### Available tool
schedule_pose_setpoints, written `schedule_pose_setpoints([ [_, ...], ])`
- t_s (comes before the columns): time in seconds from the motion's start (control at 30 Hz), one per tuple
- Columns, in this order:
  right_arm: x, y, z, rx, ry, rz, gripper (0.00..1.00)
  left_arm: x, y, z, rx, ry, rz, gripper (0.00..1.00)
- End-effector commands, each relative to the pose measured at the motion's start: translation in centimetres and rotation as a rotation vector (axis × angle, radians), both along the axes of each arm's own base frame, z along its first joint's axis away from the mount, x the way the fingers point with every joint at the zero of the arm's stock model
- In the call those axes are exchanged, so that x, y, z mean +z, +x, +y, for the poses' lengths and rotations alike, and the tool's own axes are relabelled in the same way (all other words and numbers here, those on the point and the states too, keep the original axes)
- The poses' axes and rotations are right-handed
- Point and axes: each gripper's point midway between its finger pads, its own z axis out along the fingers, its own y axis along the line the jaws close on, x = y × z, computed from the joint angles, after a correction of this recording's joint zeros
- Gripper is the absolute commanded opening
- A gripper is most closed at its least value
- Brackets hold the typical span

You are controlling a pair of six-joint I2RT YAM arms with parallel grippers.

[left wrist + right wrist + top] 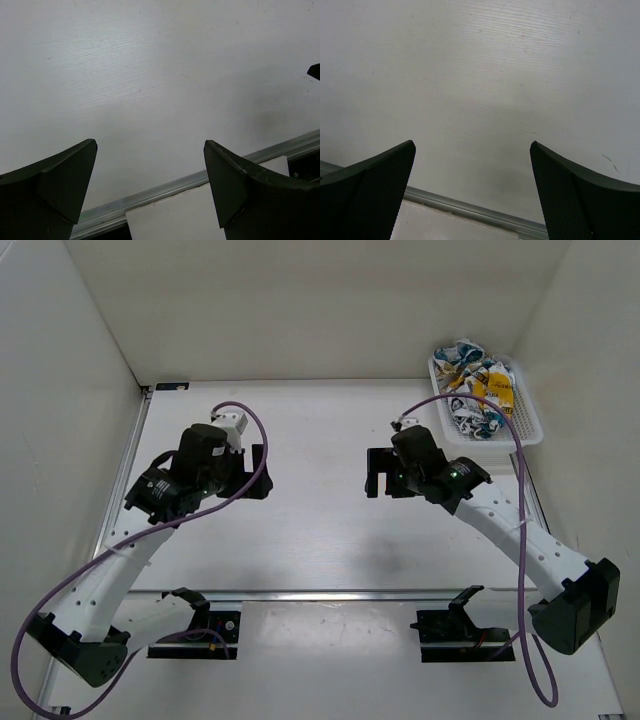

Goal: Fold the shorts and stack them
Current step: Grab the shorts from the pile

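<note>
The shorts (476, 388), white with teal, yellow and black patches, lie crumpled in a heap inside the white mesh basket (530, 420) at the far right of the table. My left gripper (257, 473) hangs open and empty above the bare table left of centre. My right gripper (377, 473) hangs open and empty right of centre, some way in front and left of the basket. In both wrist views the open fingers (55, 185) (580, 190) frame only bare white table; the shorts do not show there.
A metal rail (330, 592) runs across the table near the arm bases and also shows in the wrist views (170, 187) (470, 212). White walls close the table at the left, back and right.
</note>
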Motion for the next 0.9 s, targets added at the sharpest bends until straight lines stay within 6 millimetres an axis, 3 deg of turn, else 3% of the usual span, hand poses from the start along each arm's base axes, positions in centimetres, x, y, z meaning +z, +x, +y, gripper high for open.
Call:
schedule_pose_setpoints([
  [0.0,1.0,1.0,-2.3,-0.105,-0.036,-0.057,1.00,0.5,0.1,-0.5,-0.025,-0.016,-0.014,1.00],
  [0.07,2.1,1.9,-3.3,-0.168,-0.037,-0.086,1.00,0.7,0.2,-0.8,-0.032,-0.021,-0.011,1.00],
  [0.17,3.2,5.5,-5.7,-0.288,-0.063,-0.106,1.00,0.5,0.4,-1.3,-0.057,-0.021,0.003,1.00],
  [0.2,3.3,6.9,-8.0,-0.367,-0.074,-0.095,1.00,0.3,0.2,-1.2,-0.057,-0.016,0.011,1.00],
  [0.27,3.6,8.8,-10.1,-0.436,-0.068,-0.065,1.00,0.6,0.6,-1.5,-0.057,-0.016,0.011,1.00],
  [0.3,4.3,11.0,-11.9,-0.497,-0.045,-0.061,1.00,0.6,0.6,-1.5,-0.057,-0.016,0.011,1.00],
  [0.33,4.4,12.0,-12.9,-0.526,-0.037,-0.057,1.00,0.3,0.8,-1.5,-0.057,-0.012,0.019,1.00],
  [0.37,3.4,13.5,-15.3,-0.594,-0.052,-0.028,1.00,0.3,1.0,-1.7,-0.057,-0.009,0.025,1.00],
  [0.4,4.6,14.8,-15.9,-0.618,-0.019,-0.048,1.00,0.3,1.0,-1.7,-0.057,-0.009,0.025,1.00],
  [0.43,4.4,15.8,-16.7,-0.634,-0.010,-0.039,1.00,-0.2,1.4,-1.6,-0.047,0.007,0.037,1.00],
  [0.47,2.8,17.2,-18.1,-0.681,-0.009,0.002,0.99,-0.4,1.9,-1.6,-0.035,0.021,0.040,1.00],
  [0.5,3.4,18.5,-18.6,-0.697,0.016,-0.011,0.99,-0.2,2.5,-1.4,-0.017,0.030,0.024,1.00],
  [0.53,1.1,19.9,-19.2,-0.711,-0.003,0.036,0.99,-0.4,2.7,-1.3,-0.008,0.041,0.028,1.00],
  [0.6,0.0,22.0,-21.1,-0.752,-0.006,0.049,0.99,-0.5,3.4,-1.3,0.008,0.058,0.028,1.00],
  [0.63,-0.7,24.2,-21.6,-0.758,0.001,0.048,0.99,-0.5,3.5,-1.2,0.016,0.064,0.025,1.00],
  [0.7,-1.8,26.1,-23.2,-0.777,0.025,0.068,0.99,-0.3,4.1,-1.5,0.016,0.065,0.026,1.00],
  [0.73,-3.1,28.0,-23.6,-0.772,0.050,0.079,0.99,-0.3,4.2,-1.3,0.025,0.072,0.022,1.00],
  [0.83,-6.1,31.0,-26.1,-0.805,0.085,0.105,0.99,0.1,5.3,-1.2,0.047,0.098,0.005,1.00],
  [0.87,-6.7,31.8,-26.1,-0.798,0.094,0.103,0.99,-0.3,5.5,-1.3,0.046,0.106,0.018,1.00],
])
